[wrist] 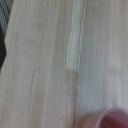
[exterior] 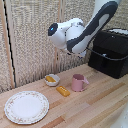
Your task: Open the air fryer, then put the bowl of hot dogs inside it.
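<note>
The black air fryer stands at the exterior view's right on the wooden table, its drawer shut. Its short black handle juts from the drawer front toward the mug. The small off-white bowl holds yellow-orange hot dogs and sits near the back wall, to the left of the mug. The white arm hangs above the table between the bowl and the fryer. Its gripper fingers do not show in either view. The wrist view shows blurred table wood and the mug's rim.
A pink mug stands between the bowl and the fryer; its rim shows in the wrist view. A long orange-yellow stick lies in front of the bowl. A large floral-rimmed plate lies at the front left. A woven screen stands behind.
</note>
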You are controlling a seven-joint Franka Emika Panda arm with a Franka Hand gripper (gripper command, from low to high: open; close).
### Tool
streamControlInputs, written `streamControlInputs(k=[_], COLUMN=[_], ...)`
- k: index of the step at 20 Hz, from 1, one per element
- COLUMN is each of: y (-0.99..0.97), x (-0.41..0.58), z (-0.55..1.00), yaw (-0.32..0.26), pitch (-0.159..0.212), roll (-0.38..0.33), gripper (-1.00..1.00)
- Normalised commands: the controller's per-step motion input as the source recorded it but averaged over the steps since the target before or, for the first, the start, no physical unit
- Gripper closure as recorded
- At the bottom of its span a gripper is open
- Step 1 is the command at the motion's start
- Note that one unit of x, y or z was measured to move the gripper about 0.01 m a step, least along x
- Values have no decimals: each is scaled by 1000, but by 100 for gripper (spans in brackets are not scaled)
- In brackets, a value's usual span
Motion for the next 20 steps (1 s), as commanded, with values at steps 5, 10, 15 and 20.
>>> streamControlInputs(k=[5,10,15,20], y=[-381,-511,-634,-686], x=[-138,-270,-255,-193], z=[-412,-395,-386,-434], yaw=[71,30,-23,-100], pitch=[-106,-115,-183,-176], roll=[-266,-153,-33,0], gripper=[-100,-100,-100,-100])
